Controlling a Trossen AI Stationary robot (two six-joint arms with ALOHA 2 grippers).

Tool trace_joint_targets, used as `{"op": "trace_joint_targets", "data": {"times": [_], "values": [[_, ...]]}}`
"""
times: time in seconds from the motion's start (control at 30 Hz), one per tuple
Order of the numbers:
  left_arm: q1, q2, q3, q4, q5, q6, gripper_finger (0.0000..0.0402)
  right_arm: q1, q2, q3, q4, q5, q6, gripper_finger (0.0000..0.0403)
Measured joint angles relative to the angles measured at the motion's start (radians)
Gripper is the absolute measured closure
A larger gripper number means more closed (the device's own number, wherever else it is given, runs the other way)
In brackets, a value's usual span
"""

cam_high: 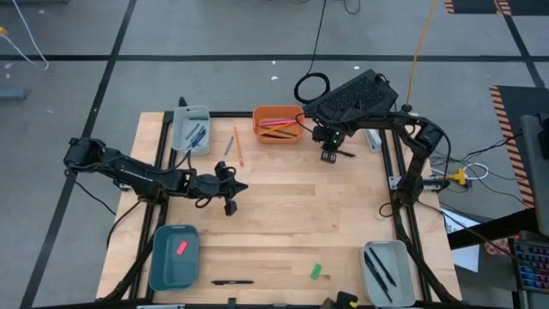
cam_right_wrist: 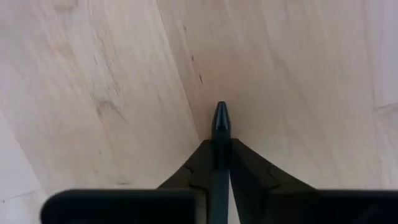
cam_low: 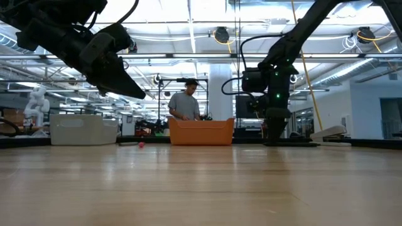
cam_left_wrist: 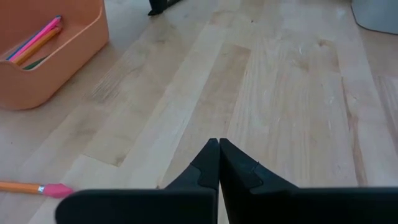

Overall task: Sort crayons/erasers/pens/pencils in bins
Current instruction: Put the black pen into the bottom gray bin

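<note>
Your table (cam_high: 283, 223) carries four bins: the orange bin (cam_high: 276, 132) at the far edge with pink and orange pencils (cam_high: 278, 125) inside, a pale grey bin (cam_high: 190, 129) to its left holding bluish crayons (cam_high: 197, 136), the teal bin (cam_high: 174, 257) at the near left with the pink eraser (cam_high: 181, 248), and a second grey bin (cam_high: 385, 270) at the near right with black pens (cam_high: 378, 268) in it. Your right gripper (cam_right_wrist: 219, 149) hangs just right of the orange bin, its fingers clamped on a black pen (cam_right_wrist: 220, 119) whose tip pokes out over bare wood. Your left gripper (cam_left_wrist: 219, 163) hovers mid-table with its fingers pressed together on nothing. So I judge you are mid-carry with a pen; the next move calls for swinging the right arm back to the near-right grey bin and letting go over it. A loose pencil (cam_high: 238, 148), a grey stick (cam_high: 228, 146), a pen (cam_high: 232, 281) and the green eraser (cam_high: 316, 271) are not yet sorted.
</note>
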Motion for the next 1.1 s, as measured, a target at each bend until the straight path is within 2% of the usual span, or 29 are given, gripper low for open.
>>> {"op": "trace_joint_targets", "data": {"times": [0.13,0.27,0.67,0.87,1.1], "values": [[0.0,0.0,0.0,-0.005,0.0,0.001,0.0398,0.006,-0.022,-0.001,0.004,0.003,0.05,0.0365],[0.0,0.0,0.0,-0.006,0.0,0.005,0.0394,0.01,-0.059,-0.006,-0.018,-0.04,0.139,0.0361],[-0.019,0.0,0.0,-0.01,-0.009,0.018,0.0399,0.081,-0.262,-0.005,-0.051,-0.023,0.436,0.0364],[-0.019,0.0,0.0,-0.009,-0.01,0.02,0.0394,0.198,-0.374,-0.003,-0.099,-0.017,0.621,0.0363],[-0.019,0.0,0.0,-0.006,-0.01,0.023,0.0394,0.412,-0.486,-0.003,-0.098,-0.014,0.796,0.0363]]}}
